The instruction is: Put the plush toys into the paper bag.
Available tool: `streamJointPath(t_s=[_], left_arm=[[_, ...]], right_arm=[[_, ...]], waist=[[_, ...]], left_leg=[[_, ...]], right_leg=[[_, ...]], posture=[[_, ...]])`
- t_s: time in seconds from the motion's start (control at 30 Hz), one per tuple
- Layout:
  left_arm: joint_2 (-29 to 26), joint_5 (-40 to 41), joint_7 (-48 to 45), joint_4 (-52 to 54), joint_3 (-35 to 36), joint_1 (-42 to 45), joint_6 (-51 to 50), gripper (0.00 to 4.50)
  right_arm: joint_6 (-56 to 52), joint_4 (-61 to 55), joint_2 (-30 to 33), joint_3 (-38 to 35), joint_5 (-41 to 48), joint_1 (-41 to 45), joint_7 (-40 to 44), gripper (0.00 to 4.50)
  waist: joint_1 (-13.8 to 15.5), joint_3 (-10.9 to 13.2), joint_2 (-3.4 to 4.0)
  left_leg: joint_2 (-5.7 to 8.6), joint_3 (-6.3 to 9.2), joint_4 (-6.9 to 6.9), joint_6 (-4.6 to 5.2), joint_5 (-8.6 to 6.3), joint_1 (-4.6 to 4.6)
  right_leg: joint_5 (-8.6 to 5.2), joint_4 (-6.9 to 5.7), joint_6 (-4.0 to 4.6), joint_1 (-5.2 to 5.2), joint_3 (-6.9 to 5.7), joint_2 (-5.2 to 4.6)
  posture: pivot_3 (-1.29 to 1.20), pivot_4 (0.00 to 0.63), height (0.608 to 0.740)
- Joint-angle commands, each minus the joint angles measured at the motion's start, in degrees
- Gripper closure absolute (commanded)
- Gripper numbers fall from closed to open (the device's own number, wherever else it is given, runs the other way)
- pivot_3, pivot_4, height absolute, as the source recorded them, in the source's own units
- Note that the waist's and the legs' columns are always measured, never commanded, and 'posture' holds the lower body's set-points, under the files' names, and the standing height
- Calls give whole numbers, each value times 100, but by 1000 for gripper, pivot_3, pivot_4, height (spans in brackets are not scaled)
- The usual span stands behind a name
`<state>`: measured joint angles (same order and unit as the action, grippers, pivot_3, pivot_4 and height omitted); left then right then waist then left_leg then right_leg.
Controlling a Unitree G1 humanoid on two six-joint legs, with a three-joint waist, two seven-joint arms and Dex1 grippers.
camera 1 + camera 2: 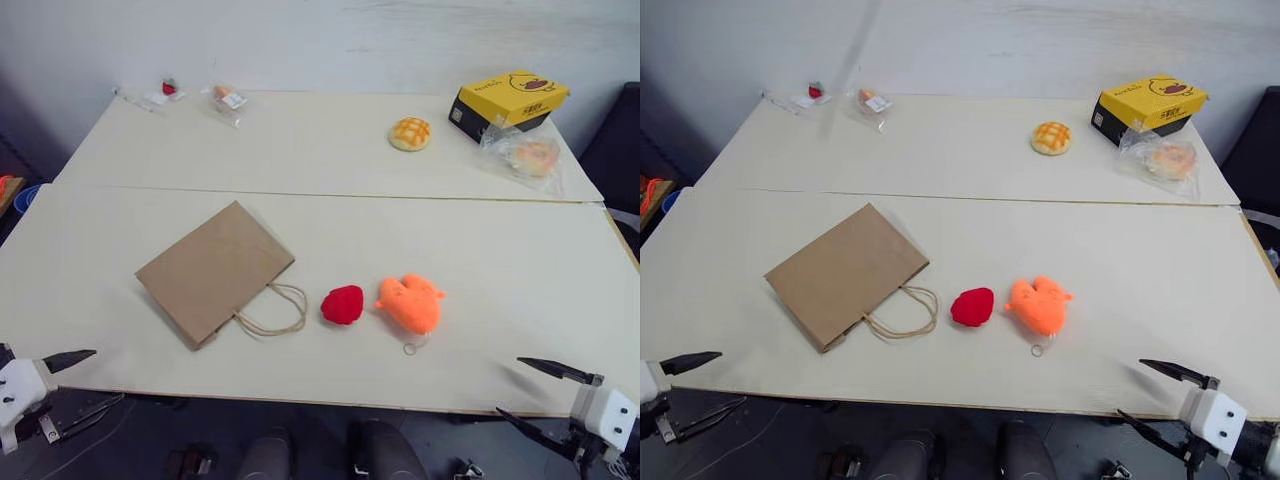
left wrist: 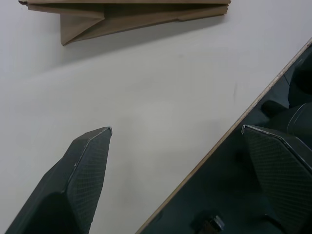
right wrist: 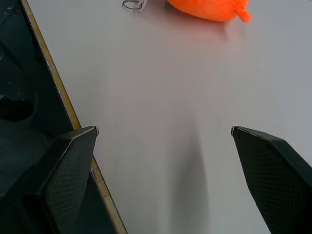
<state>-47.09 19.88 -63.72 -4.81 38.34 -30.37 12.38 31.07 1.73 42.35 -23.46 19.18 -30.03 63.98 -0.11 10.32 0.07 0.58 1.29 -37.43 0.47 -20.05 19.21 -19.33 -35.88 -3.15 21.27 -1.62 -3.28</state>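
Observation:
The brown paper bag (image 1: 212, 269) lies flat on the near table, its cord handles (image 1: 275, 310) toward the toys. Just right of the handles sits the round red plush toy (image 1: 342, 304), and beside it the orange plush toy (image 1: 411, 302) with a small metal ring (image 1: 410, 348). My left gripper (image 1: 88, 380) hangs open at the table's near-left edge, well short of the bag (image 2: 141, 17). At the near-right edge my right gripper (image 1: 525, 392) is open too, empty, with the orange toy (image 3: 209, 9) ahead of it.
On the far table are a checkered yellow bun (image 1: 410, 133), a yellow cardboard box (image 1: 508, 100), a clear packet (image 1: 525, 155) beside it, and small packets (image 1: 225, 100) at the far left. A seam (image 1: 330, 193) joins the two tables.

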Motion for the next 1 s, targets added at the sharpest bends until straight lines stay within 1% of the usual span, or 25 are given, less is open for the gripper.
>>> streamJointPath(t_s=[0.03,0.13,0.37,0.47,0.57,0.6,0.7,0.77,0.8,0.9,0.93,1.0], left_arm=[[-71,129,-46,84,159,-49,-82,0],[-26,262,-29,172,152,22,-225,0],[-24,701,-11,728,4,236,-975,0],[-90,867,-63,1032,-70,359,-1298,0],[-183,994,-112,1348,-203,599,-1556,0],[-241,1108,-110,1570,-299,710,-1778,0],[-423,1386,-16,2097,-655,1125,-2450,0],[-560,1468,59,2494,-1112,1489,-2878,0],[-606,1386,63,2633,-1405,1687,-2958,0],[-648,772,-76,2604,-2199,2147,-2565,0],[-587,565,-104,2492,-2470,2331,-2381,0],[-392,292,12,2274,-2982,2800,-2323,0]], right_arm=[[50,-24,-53,35,95,59,-53,34],[-8,-32,-122,91,121,164,-148,34],[-89,-223,-148,126,311,198,-135,34],[-367,-453,-142,61,590,232,-191,34],[-552,-881,-198,110,1008,333,-152,34],[-599,-1100,-235,162,1194,401,-130,34],[-920,-1633,-285,285,1401,607,-283,34],[-1129,-1964,-308,429,1424,771,-386,34],[-1253,-2133,-330,522,1450,850,-449,34],[-1560,-2526,-347,809,1424,1040,-581,34],[-1666,-2623,-351,907,1397,1107,-629,34],[-1867,-2763,-370,1079,1363,1271,-721,34]], waist=[[2,-1,-1],[1,-1,-1],[6,-3,-7],[2,-4,-7],[3,-4,-7],[2,-4,-7],[2,-4,-7],[1,-4,-7],[1,-4,-6],[4,-4,-5],[4,-4,-4],[3,-4,-5]], left_leg=[[0,-5,4,0,0,0],[0,-22,16,1,2,1],[0,-27,15,1,2,1],[0,-29,14,1,4,-1],[0,-29,14,-1,4,-1],[0,-29,14,-2,5,-2],[0,-28,12,-4,7,-2],[0,-29,10,-5,8,-1],[0,-29,11,-5,8,-1],[0,-29,13,-11,11,0],[0,-29,15,-14,13,0],[0,-29,17,-41,27,0]], right_leg=[[0,0,-1,6,4,0],[2,-1,-4,21,19,0],[3,-2,-6,22,24,0],[4,-6,-7,22,26,0],[4,-8,-7,22,26,0],[4,-9,-8,22,26,1],[6,-11,-10,21,26,1],[7,-12,-13,22,26,1],[7,-10,-14,22,26,1],[8,-9,-15,25,26,3],[8,-9,-15,25,26,4],[8,-8,-16,27,26,8]], posture=[[0,150,740],[0,150,740],[0,150,740],[0,150,740],[0,150,740],[0,150,740],[0,150,740],[0,150,740],[0,150,740],[0,150,740],[0,150,740],[0,150,740]])
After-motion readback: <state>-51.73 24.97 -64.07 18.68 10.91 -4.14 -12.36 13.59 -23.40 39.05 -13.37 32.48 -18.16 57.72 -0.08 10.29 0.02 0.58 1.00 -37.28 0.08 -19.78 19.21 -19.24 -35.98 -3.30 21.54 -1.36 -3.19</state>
